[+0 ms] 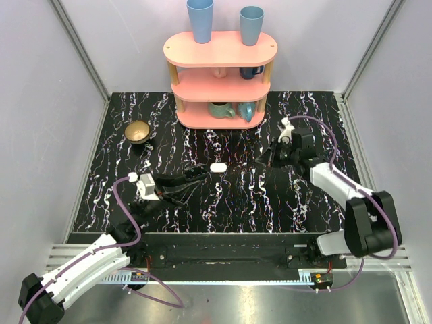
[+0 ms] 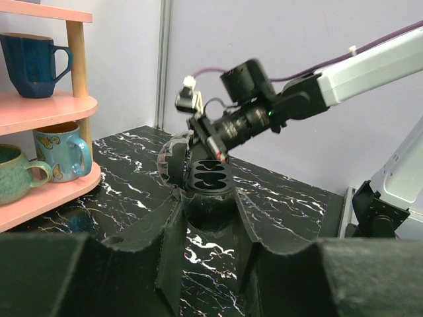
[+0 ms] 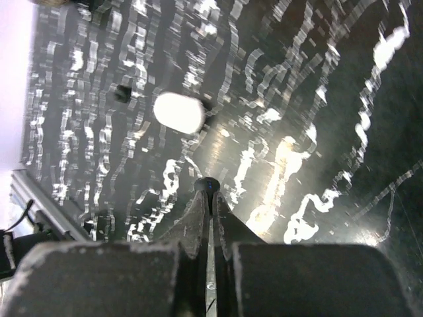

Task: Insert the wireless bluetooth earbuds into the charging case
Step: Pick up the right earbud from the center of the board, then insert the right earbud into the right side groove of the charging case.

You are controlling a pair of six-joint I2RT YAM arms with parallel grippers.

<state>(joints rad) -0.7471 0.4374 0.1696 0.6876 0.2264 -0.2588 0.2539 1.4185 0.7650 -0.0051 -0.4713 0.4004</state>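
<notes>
The charging case point(image 2: 209, 177) shows in the left wrist view as a dark case, lid open, with two empty wells. My left gripper point(image 2: 209, 201) is shut on it at the fingertips, and it shows left of the table's middle in the top view point(image 1: 200, 174). My right gripper point(image 3: 210, 195) is shut on a tiny black earbud point(image 3: 207, 184) with a blue light, held above the marble. In the top view the right gripper point(image 1: 269, 155) is right of the case. A white oval pebble point(image 1: 217, 167) lies between the two grippers and also shows in the right wrist view point(image 3: 177, 112). No second earbud shows clearly.
A pink three-tier shelf point(image 1: 219, 74) with mugs stands at the back, and it also shows at the left of the left wrist view point(image 2: 39, 109). Two blue cups point(image 1: 200, 19) stand on top of it. A brown bowl point(image 1: 138, 131) sits at the back left. The right arm point(image 2: 297, 99) reaches in beyond the case.
</notes>
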